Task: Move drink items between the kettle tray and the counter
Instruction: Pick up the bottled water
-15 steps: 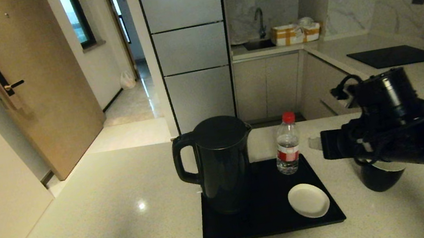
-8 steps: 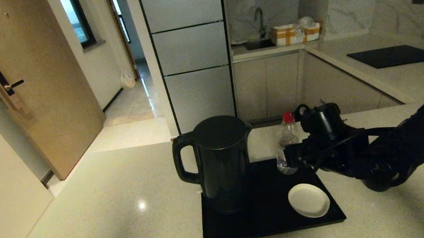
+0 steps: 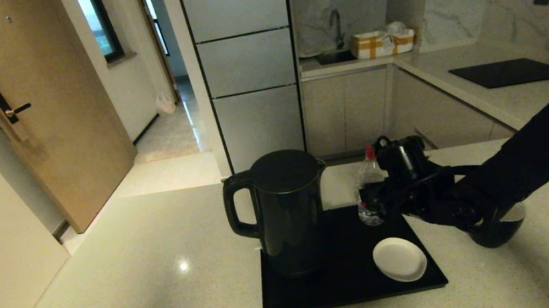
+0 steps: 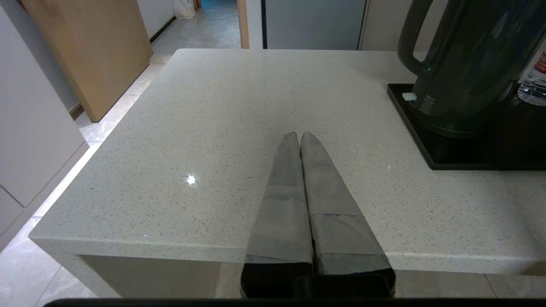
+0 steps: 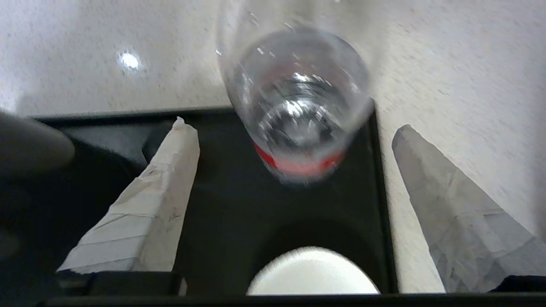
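Observation:
The tall black kettle (image 3: 287,213) stands on the left half of the black tray (image 3: 341,288). At the tray's far right corner stands the small red-capped bottle (image 3: 366,180), partly hidden by my right gripper (image 3: 372,202). In the right wrist view that gripper (image 5: 293,125) is open. Its fingertips (image 5: 181,128) stand wide on either side of the bottle (image 5: 298,98) without touching it. The black cup (image 3: 494,235) sits on the counter (image 3: 108,293) right of the tray, under my right arm. My left gripper (image 4: 300,135) is shut and empty, low over the counter (image 4: 256,94) left of the kettle (image 4: 469,64).
A small white saucer (image 3: 399,259) lies on the tray's near right corner, just nearer me than the right gripper, and shows as the saucer (image 5: 311,273) in the wrist view. The counter's edge drops to the floor on the left. A black cooktop panel (image 3: 512,72) lies far right.
My right arm has swung left and forward from above the cup to the bottle, and its fingers now flank the bottle. Kettle, saucer and cup have not moved.

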Controlling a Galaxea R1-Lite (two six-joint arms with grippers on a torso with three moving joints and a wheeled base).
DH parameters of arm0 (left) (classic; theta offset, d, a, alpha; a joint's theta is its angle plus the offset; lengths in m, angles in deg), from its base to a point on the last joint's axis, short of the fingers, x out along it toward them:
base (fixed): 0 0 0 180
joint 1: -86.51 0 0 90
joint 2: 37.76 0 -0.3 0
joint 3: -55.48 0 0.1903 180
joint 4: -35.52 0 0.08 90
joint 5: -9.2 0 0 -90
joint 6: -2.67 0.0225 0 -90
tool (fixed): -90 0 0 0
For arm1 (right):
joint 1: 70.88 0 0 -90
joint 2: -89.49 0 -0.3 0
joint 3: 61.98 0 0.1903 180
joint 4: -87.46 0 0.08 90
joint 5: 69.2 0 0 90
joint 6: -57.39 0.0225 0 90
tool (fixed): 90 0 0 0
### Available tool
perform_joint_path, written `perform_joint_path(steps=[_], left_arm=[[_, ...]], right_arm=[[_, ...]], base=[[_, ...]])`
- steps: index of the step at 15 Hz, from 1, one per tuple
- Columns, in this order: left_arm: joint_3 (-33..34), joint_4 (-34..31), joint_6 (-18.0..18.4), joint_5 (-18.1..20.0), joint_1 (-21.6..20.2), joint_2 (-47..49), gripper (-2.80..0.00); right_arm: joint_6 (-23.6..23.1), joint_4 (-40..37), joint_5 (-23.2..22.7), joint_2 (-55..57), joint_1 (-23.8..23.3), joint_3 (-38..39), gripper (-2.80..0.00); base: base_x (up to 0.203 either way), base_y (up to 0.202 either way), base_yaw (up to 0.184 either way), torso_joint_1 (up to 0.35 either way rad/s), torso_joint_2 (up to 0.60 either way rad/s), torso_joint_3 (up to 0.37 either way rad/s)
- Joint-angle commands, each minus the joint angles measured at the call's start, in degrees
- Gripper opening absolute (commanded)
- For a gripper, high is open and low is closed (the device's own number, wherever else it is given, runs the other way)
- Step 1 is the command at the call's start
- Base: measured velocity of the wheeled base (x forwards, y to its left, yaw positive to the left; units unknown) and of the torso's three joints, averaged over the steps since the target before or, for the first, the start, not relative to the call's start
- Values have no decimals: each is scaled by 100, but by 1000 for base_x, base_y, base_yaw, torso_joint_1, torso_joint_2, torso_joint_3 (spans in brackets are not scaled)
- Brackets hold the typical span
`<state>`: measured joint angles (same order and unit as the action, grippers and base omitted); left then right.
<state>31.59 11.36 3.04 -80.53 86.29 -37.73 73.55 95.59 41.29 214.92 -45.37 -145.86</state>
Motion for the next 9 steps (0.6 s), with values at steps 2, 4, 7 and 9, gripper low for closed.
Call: perform_joint_path(steps=[2,4,7,9], left_arm=[[0,0,-2,0,-4,-2,-280],[0,0,0,0,2,-2,-280],[0,0,-2,0,4,-2,-280],[0,0,-2,0,3,-2,-280]], right_arm=[[18,18,15,522,-21,-569,0],[10,2,24,677,-55,-807,0],[1,18,226,874,-203,-1000,0],[1,20,232,952,-258,-1059,0]], base=[[0,0,0,0,0,0],[0,0,0,0,0,0],[0,0,0,0,0,0],[0,0,0,0,0,0]])
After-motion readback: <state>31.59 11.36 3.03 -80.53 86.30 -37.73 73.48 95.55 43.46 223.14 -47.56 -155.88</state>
